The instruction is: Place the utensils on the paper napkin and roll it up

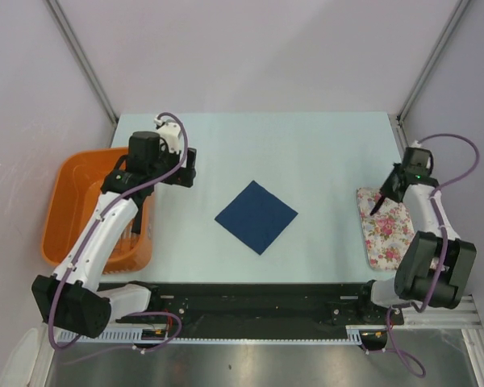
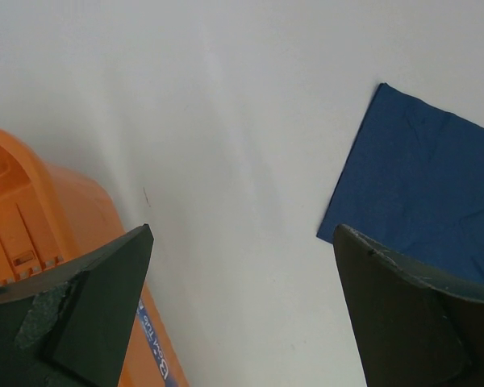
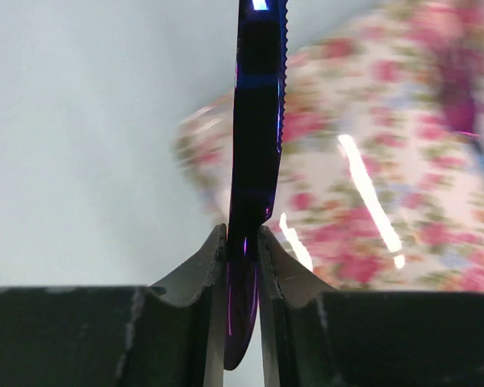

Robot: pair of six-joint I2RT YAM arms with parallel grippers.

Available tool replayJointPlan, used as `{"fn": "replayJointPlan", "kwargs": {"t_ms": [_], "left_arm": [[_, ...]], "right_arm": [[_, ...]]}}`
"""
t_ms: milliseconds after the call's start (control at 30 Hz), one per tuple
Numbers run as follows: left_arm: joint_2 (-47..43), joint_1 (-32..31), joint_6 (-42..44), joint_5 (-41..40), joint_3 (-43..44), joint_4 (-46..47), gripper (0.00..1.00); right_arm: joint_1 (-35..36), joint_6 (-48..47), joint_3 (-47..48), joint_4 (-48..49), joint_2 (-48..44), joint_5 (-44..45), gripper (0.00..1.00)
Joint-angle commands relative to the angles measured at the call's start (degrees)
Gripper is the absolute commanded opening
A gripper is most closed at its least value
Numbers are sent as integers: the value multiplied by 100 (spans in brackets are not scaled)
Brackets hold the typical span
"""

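Observation:
The navy paper napkin (image 1: pixel 256 216) lies flat as a diamond at the table's middle; its corner also shows in the left wrist view (image 2: pixel 423 177). My right gripper (image 3: pixel 242 238) is shut on the handle of a purple utensil, a knife (image 3: pixel 256 121) with a serrated edge, standing on edge between the fingers. It hangs over the left end of the floral cloth (image 3: pixel 371 185), at the table's right side (image 1: pixel 385 195). A second purple utensil (image 3: pixel 460 89) lies blurred on that cloth. My left gripper (image 2: pixel 242 230) (image 1: pixel 185 176) is open over bare table, left of the napkin, with nothing between its fingers.
An orange plastic basket (image 1: pixel 85 201) stands at the left edge, beside and under the left arm, and shows in the left wrist view (image 2: pixel 32 218). The white cloth with pink flowers (image 1: pixel 390 234) lies along the right edge. Cage posts rise at both back corners.

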Motion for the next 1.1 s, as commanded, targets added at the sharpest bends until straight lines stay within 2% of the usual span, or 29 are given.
{"fn": "replayJointPlan", "kwargs": {"t_ms": [0,67,100,233,433,567,767,1067], "left_arm": [[-390,-33,-57,480,-230,307,100],[-584,-33,-154,586,-441,439,100],[-619,-24,-163,638,-503,457,100],[-427,11,-724,901,-425,273,100],[-619,2,-1374,1342,-942,878,100],[-742,-7,-1560,1351,-1171,1221,100],[-742,-33,-1850,1430,-1365,1547,100],[-558,-33,-1955,1482,-1304,1653,100]], "right_arm": [[1391,-286,226,-143,-474,-665,0],[1990,-94,323,-116,-475,-516,0],[2620,-14,367,-73,-405,-394,0],[3966,136,604,86,7,222,0],[5191,689,1175,244,1062,197,0],[5596,1111,1999,113,2132,100,0],[5773,1463,2598,-10,3065,-32,0],[5808,1736,2820,-178,3348,109,0]]}}
